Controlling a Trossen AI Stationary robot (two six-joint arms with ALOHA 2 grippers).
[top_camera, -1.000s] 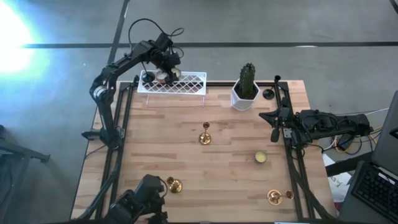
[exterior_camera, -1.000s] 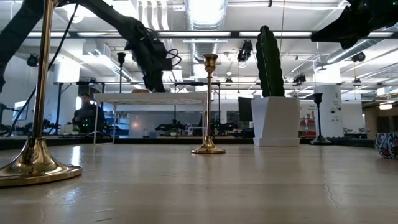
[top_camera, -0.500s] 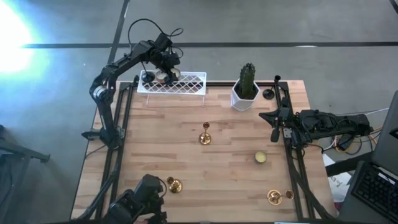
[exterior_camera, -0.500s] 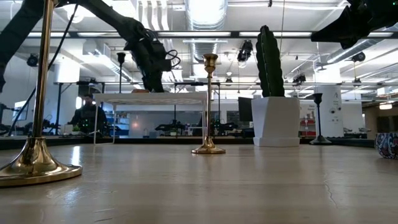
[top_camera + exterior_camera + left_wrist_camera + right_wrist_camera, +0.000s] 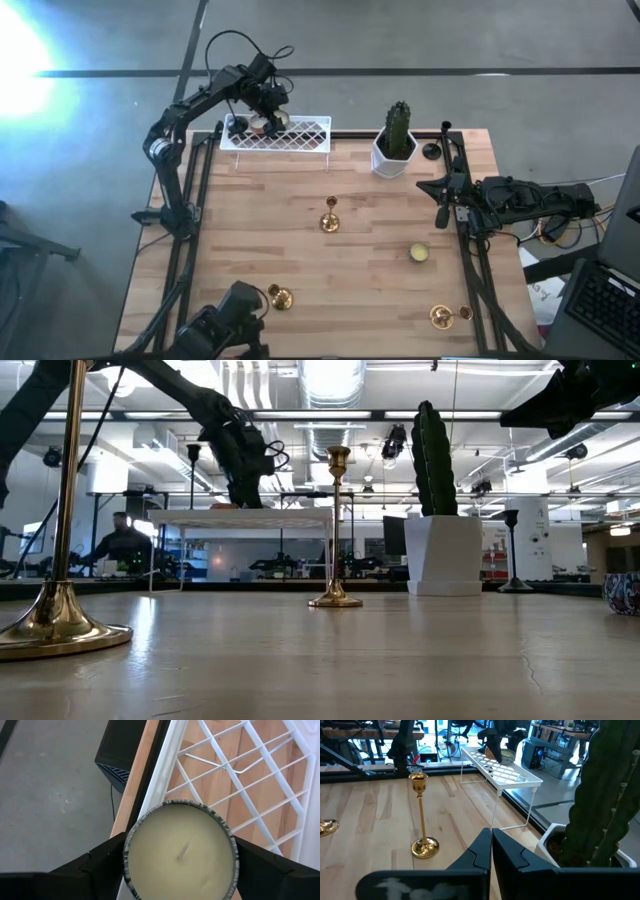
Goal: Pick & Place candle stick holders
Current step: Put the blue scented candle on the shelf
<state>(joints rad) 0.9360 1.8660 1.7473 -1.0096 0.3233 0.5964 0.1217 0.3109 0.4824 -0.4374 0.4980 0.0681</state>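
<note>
My left gripper (image 5: 265,118) is over the left end of the white lattice tray (image 5: 300,133) at the table's far edge, holding a low round cream cup holder (image 5: 180,852) with a wick. My right gripper (image 5: 440,192) is shut and empty at the table's right side, and it also shows in the right wrist view (image 5: 490,840). A gold stemmed holder (image 5: 329,218) stands on its round base mid-table. Another gold holder (image 5: 279,296) stands near the front left, and a third (image 5: 440,316) at the front right. A cream cup (image 5: 419,253) sits on the table right of centre. A black holder (image 5: 432,150) stands at the far right. My left gripper pinches the cup between its two fingers (image 5: 107,860), one on each opposite side of the round wall (image 5: 128,851). The fingers come from above, pointing down. The cup is upright, its open top up, over the tray's edge (image 5: 155,780). I cannot tell whether it rests on the tray.
A white pot with a green cactus (image 5: 396,140) stands at the far edge, right of the tray. The tray stands on thin wire legs (image 5: 183,555). A camera mount (image 5: 225,325) sits at the near left edge. A person (image 5: 120,545) shows in the room beyond.
</note>
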